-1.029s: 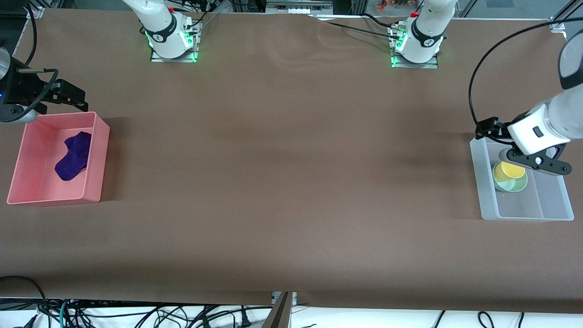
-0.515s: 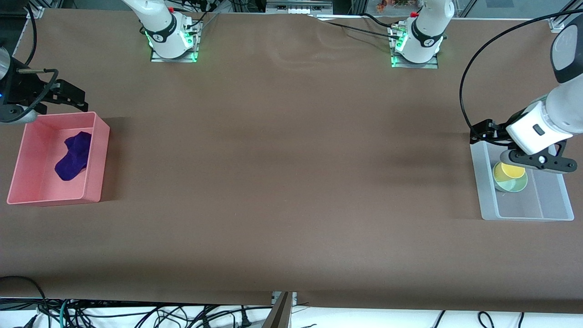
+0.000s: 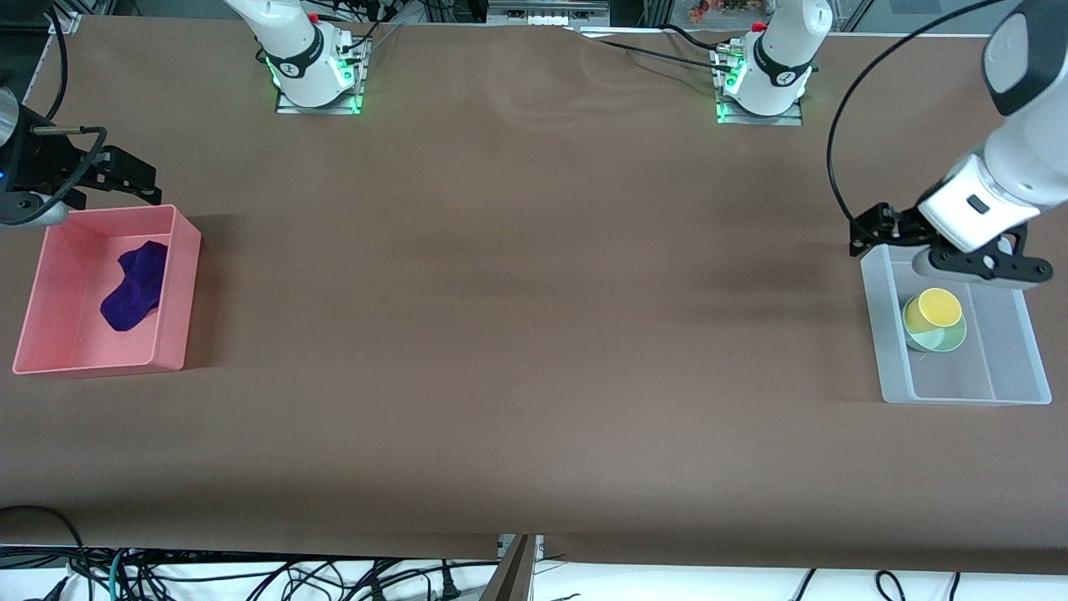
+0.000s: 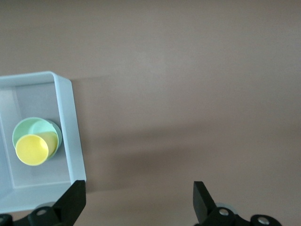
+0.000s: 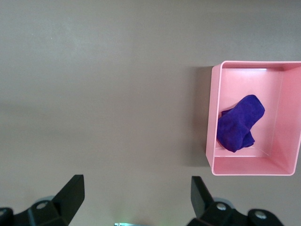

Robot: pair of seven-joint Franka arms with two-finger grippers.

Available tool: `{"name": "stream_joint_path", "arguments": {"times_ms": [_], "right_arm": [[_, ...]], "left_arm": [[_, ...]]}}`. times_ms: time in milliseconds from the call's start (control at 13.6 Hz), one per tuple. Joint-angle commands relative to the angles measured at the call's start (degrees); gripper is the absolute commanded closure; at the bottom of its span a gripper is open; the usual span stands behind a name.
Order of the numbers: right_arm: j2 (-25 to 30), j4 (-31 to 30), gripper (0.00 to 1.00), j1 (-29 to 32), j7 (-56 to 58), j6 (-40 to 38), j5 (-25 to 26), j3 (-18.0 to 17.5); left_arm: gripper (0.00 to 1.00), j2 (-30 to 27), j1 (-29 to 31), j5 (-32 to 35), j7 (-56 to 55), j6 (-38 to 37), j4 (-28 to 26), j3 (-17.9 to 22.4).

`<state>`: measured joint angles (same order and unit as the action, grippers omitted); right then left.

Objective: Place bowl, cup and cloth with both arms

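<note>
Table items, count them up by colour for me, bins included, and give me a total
Pink: 1, the bin
Purple: 1, the cloth in it
Clear: 1, the tray
Yellow: 1, the cup
Mint green: 1, the bowl under the cup
Total: 5

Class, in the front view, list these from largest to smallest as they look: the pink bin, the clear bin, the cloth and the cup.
1. Pink bin and clear bin: they look about alike, so no ranking between them.
2. Cloth.
3. Cup, sitting in the bowl.
</note>
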<state>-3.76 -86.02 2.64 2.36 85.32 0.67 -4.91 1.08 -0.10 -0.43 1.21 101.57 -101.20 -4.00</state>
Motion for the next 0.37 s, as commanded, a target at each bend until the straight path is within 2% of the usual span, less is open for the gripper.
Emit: {"name": "stream_joint_path", "arguments": {"times_ms": [0, 294], "right_arm": [[-0.64, 1.83, 0.00, 0.17, -0.69, -0.77, -0.59, -0.10], [-0.64, 1.83, 0.00, 0.17, -0.69, -0.77, -0.59, -0.10]], "left_arm": [[0.00, -3.54, -1.39, -1.06, -2.09, 1.97, -4.53, 1.54], [0.00, -3.27, -1.31, -1.06, -1.48, 1.97, -4.44, 1.54]]}}
